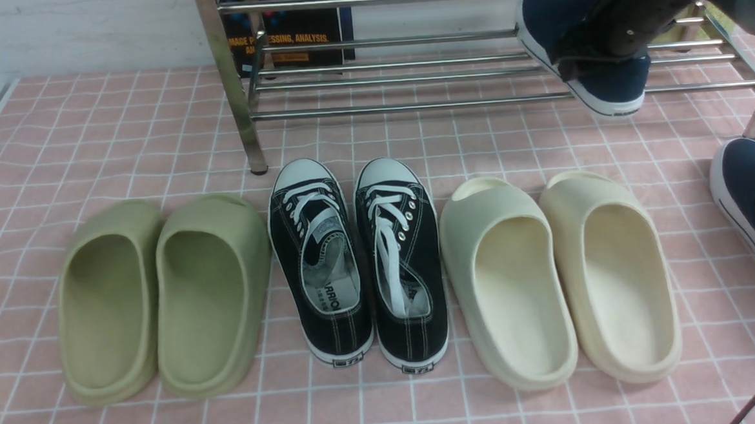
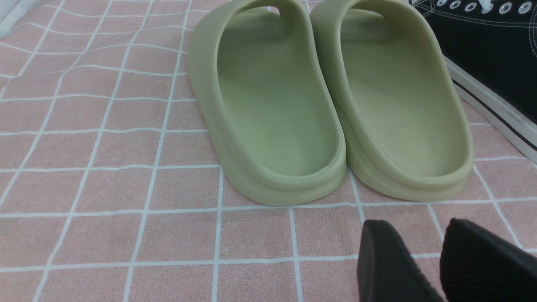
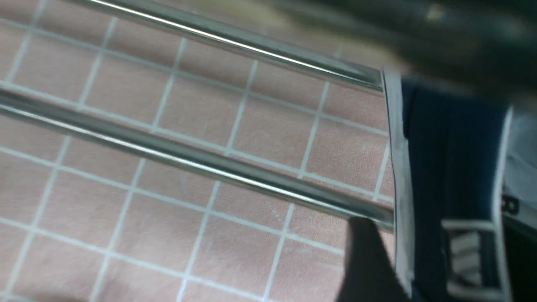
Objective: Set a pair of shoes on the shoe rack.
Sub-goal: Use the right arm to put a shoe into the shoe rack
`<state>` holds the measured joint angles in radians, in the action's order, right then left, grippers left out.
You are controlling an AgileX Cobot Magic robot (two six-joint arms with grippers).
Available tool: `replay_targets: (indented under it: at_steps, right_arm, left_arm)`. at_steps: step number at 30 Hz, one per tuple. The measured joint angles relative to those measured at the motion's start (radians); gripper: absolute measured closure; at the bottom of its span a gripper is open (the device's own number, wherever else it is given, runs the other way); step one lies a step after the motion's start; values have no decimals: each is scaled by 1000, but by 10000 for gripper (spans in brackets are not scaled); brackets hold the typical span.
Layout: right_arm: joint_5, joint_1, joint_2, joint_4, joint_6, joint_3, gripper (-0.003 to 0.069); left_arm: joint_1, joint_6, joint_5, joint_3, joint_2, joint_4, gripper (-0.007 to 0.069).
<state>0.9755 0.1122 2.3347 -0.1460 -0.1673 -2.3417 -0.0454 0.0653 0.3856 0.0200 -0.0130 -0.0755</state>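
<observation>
Now the right gripper (image 1: 579, 56) has its jaws squeezed on one blue shoe (image 1: 607, 87) over the shoe rack (image 1: 411, 107). Its twin (image 1: 751, 199) lies on the surface (image 1: 89, 136). The left gripper (image 2: 415, 228) holds its jaws apart, empty. Shoes look light and bendy (pinch the heel rim).

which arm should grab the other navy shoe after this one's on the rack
Right. The second navy shoe lies far right, nearest the right gripper, which holds the first shoe at the rack. The left gripper sits by the green slides.
</observation>
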Motion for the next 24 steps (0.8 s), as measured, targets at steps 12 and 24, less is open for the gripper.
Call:
replay_targets:
  at_steps: [12,24]
  right_arm:
    - [-9,-76,-256,154,0,194,502]
    - [-298,-108,-228,122,19,538,676]
  left_arm:
    - [0,0,0,0,0,0,385]
    - [0,0,0,0,0,0,385]
